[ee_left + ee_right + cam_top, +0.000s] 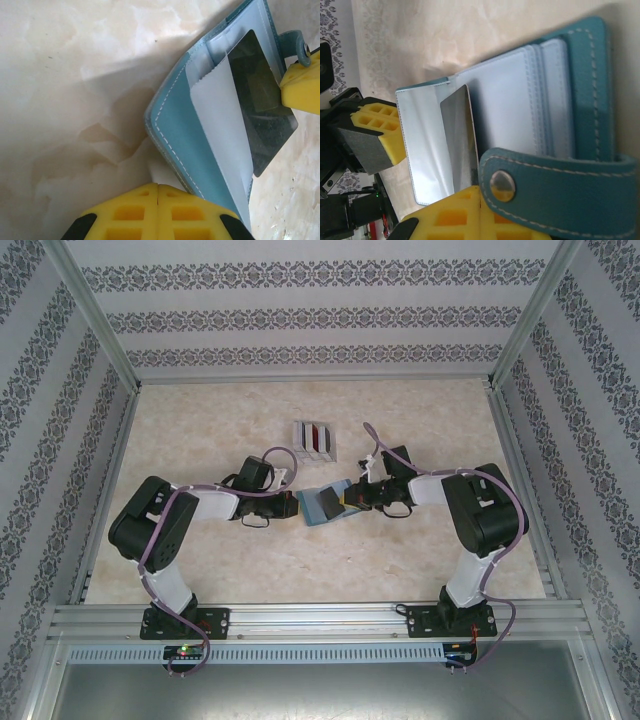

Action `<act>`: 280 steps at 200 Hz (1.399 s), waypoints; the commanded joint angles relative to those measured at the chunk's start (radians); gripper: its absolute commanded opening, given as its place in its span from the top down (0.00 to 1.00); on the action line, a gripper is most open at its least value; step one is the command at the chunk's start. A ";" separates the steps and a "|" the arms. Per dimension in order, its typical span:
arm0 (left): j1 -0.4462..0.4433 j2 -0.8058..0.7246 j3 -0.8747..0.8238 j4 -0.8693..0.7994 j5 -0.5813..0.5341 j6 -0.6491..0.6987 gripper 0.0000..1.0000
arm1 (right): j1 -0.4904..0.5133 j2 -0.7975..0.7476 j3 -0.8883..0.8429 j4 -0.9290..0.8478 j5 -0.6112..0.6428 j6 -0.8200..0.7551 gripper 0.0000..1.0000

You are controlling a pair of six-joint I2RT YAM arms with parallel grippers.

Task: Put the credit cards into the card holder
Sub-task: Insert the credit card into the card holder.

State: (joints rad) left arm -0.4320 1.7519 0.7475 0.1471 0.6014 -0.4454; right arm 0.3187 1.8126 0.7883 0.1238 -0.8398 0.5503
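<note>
The teal card holder (322, 505) lies open mid-table between both grippers, its pale sleeves (520, 100) exposed. My right gripper (480, 192) is shut on a dark, shiny credit card (457, 135), whose far end sits inside a clear sleeve (422, 145). In the left wrist view that credit card (260, 105) pokes out of the card holder (175, 125), with a right finger (300, 82) at its end. My left gripper (158, 186) is shut at the holder's left edge. More credit cards (315, 432) stand as thin strips in the rack.
The grey-white slotted rack (316, 440) stands just behind the holder. The holder's snap strap (545, 185) lies across my right fingers. Patterned walls and metal rails enclose the marble-look table (200, 440).
</note>
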 commanded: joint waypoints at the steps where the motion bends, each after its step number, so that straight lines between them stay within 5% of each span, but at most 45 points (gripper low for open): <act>1: -0.016 0.041 0.018 -0.012 -0.031 0.011 0.95 | 0.014 0.025 0.026 0.009 -0.017 -0.014 1.00; 170: -0.016 0.037 0.037 -0.072 -0.083 0.027 0.98 | 0.005 0.019 0.030 -0.006 0.057 -0.083 1.00; 280: -0.016 0.041 0.041 -0.081 -0.100 0.021 1.00 | -0.014 -0.043 -0.130 0.182 0.142 0.003 1.00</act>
State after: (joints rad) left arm -0.4328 1.7588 0.7769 0.0956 0.5911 -0.4450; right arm 0.3161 1.7912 0.7101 0.2615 -0.7639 0.5266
